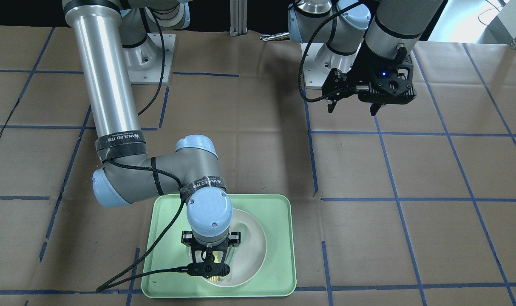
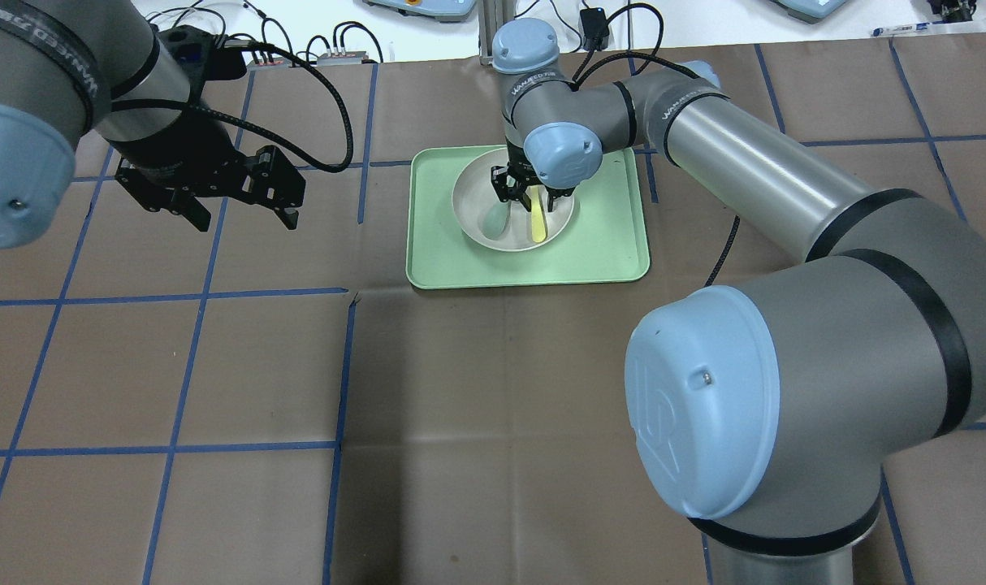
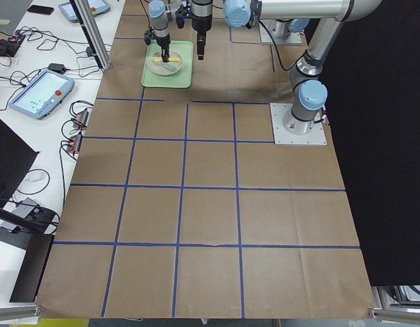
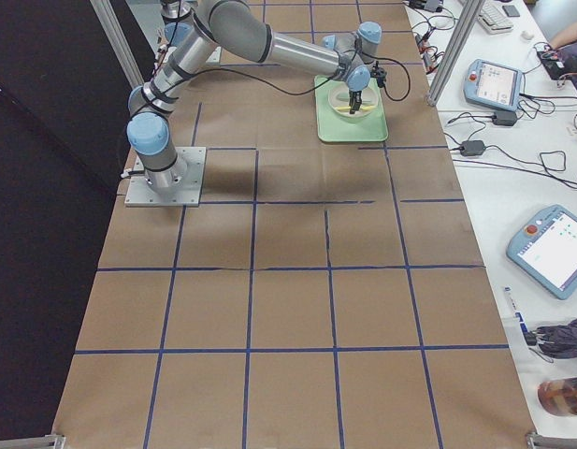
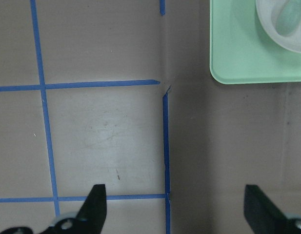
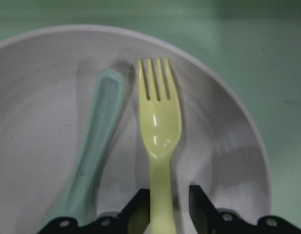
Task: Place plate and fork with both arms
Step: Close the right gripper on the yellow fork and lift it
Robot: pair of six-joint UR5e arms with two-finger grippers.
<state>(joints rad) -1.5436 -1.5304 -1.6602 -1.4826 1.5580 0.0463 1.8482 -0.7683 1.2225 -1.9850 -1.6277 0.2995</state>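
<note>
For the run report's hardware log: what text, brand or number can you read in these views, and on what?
"WANJEED", then characters too small to read: black strap on the right arm.
"UR", embossed: blue joint cap on the right arm.
Pendant screen: too small to read.

Your left gripper hung at the overhead view's upper left, pointed down, its fingers spread wide. Your right arm reached from lower right to upper centre. The right gripper pointed down, drawn close around the fork handle; you couldn't confirm a grip.
</note>
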